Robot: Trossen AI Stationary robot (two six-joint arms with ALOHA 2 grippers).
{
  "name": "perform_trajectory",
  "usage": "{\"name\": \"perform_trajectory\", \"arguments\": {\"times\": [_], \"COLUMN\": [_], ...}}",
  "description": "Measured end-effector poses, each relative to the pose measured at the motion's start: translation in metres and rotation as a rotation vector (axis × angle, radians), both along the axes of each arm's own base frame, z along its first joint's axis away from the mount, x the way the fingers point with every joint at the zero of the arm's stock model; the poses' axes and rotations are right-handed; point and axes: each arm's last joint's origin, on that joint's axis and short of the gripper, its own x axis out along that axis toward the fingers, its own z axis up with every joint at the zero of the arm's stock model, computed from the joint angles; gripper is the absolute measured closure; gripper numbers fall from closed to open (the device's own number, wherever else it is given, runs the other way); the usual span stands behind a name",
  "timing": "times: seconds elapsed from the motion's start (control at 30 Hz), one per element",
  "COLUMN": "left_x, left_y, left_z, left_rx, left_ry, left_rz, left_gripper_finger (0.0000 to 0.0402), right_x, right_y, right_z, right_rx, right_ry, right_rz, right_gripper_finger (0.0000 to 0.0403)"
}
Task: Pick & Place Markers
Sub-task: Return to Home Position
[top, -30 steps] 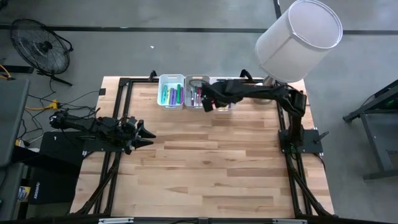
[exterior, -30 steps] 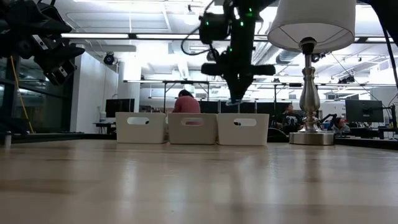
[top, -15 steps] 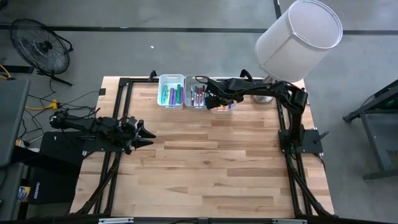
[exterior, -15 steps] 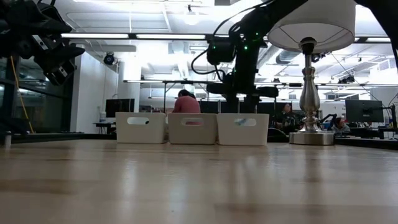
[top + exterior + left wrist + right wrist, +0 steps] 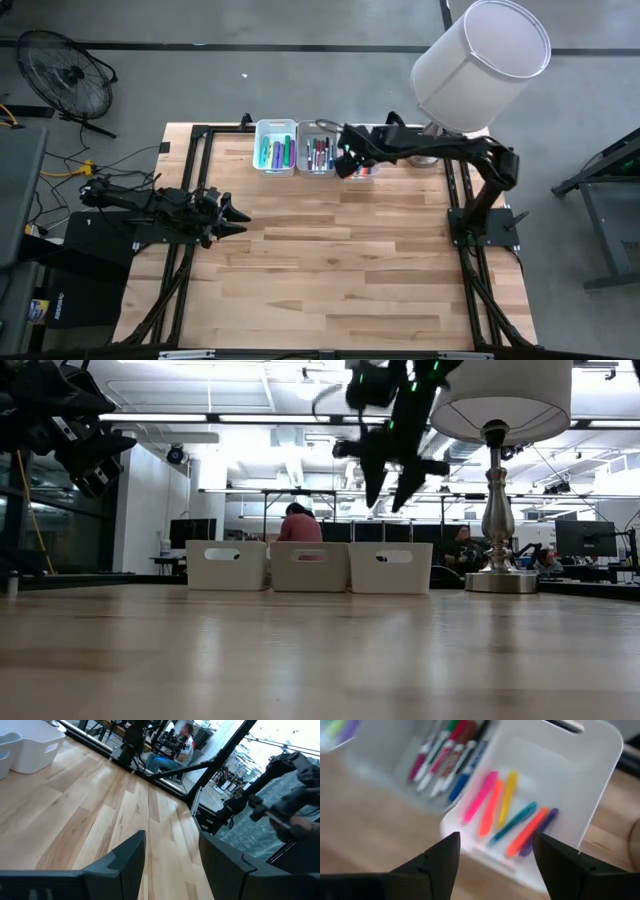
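Wooden surface (image 5: 340,260), markers (image 5: 491,809) sit in bins (image 5: 258,145); right gripper (image 5: 496,837) released, empty, above them; likely homing, needs retraction. Left gripper (image 5: 239,220) released, parked.

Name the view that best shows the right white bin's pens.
Right wrist view: it looks into the right white bin at pink, orange, yellow, teal and purple pens. In the high view the right hand partly hides them; the low view shows only the outer wall.
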Motion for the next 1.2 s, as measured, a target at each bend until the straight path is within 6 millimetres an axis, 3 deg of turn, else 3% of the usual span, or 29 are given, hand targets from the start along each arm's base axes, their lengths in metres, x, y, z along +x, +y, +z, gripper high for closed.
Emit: {"name": "perform_trajectory", "arguments": {"times": [0.3, 0.43, 0.6, 0.9, 1.2], "left_x": [0.000, 0.000, 0.000, 0.000, 0.000], "left_y": [0.000, 0.000, 0.000, 0.000, 0.000], "left_z": [0.000, 0.000, 0.000, 0.000, 0.000], "left_rx": [0.000, 0.000, 0.000, 0.000, 0.000], "left_ry": [0.000, 0.000, 0.000, 0.000, 0.000], "left_rz": [0.000, 0.000, 0.000, 0.000, 0.000], "left_gripper_finger": [0.0220, 0.0220, 0.0220, 0.0220, 0.0220], "right_x": [-0.025, -0.053, -0.104, -0.183, -0.223], "right_y": [0.088, 0.125, 0.154, 0.164, 0.160], "right_z": [0.060, 0.061, 0.040, 0.004, -0.020], "right_rx": [-0.259, -0.331, -0.308, -0.216, -0.190], "right_ry": [-0.047, -0.111, -0.269, -0.476, -0.588], "right_rz": [0.277, 0.331, 0.330, 0.368, 0.495], "right_gripper_finger": [0.0183, 0.0196, 0.0215, 0.0258, 0.0308]}}
